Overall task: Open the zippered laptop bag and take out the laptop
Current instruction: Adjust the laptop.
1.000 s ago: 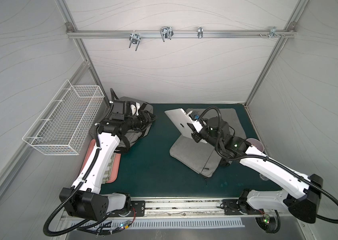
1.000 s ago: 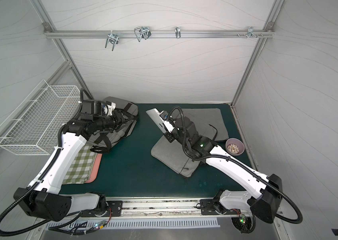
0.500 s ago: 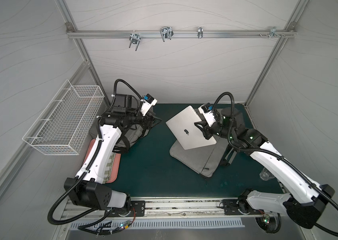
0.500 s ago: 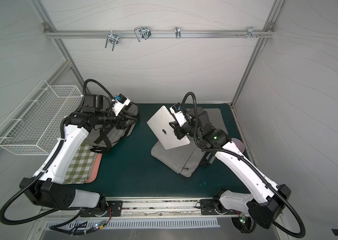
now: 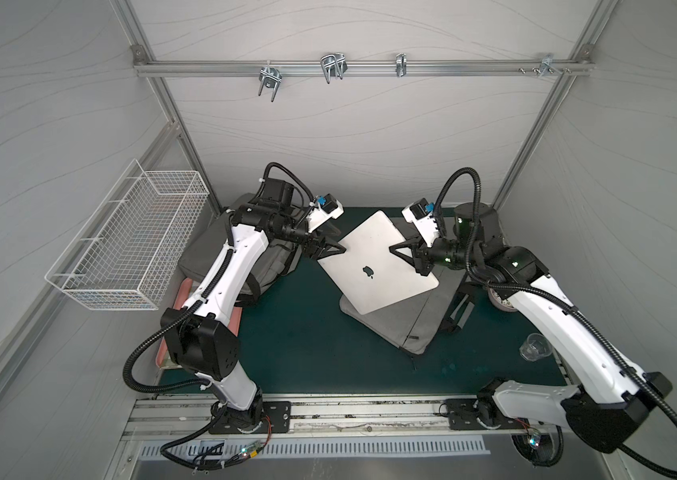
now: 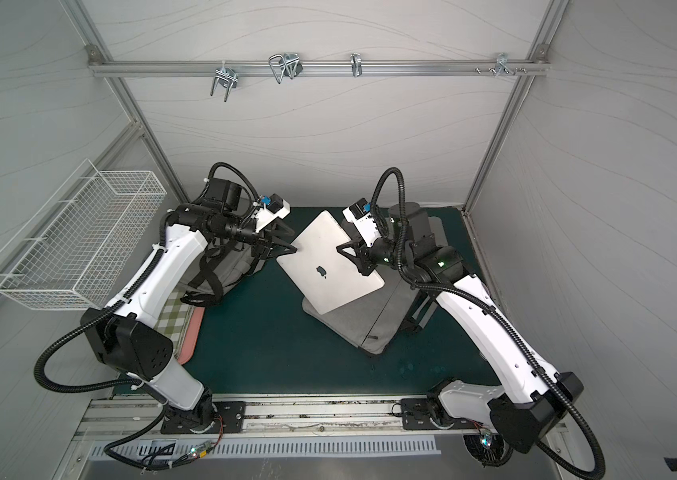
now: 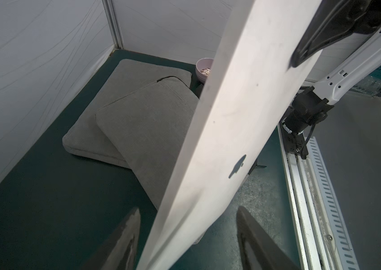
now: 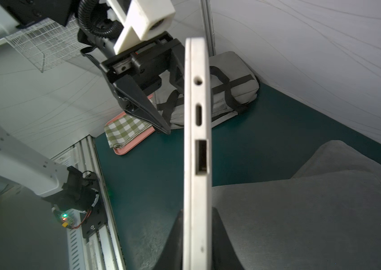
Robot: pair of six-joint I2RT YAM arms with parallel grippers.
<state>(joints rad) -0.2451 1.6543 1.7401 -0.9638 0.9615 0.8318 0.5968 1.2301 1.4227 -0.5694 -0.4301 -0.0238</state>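
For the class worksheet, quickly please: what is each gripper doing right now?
Left gripper: open, jaws astride a corner of the flat silver laptop.
Right gripper: shut on the opposite edge, holding it.

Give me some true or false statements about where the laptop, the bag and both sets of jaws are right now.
1. The right jaws grip the laptop, out of the laptop bag. True.
2. The left jaws are clamped on the laptop. False: they stand open, astride its edge.
3. The laptop bag sits in the wire basket. False: it lies on the green mat.
4. A checked cloth lies on a pink tray. True.
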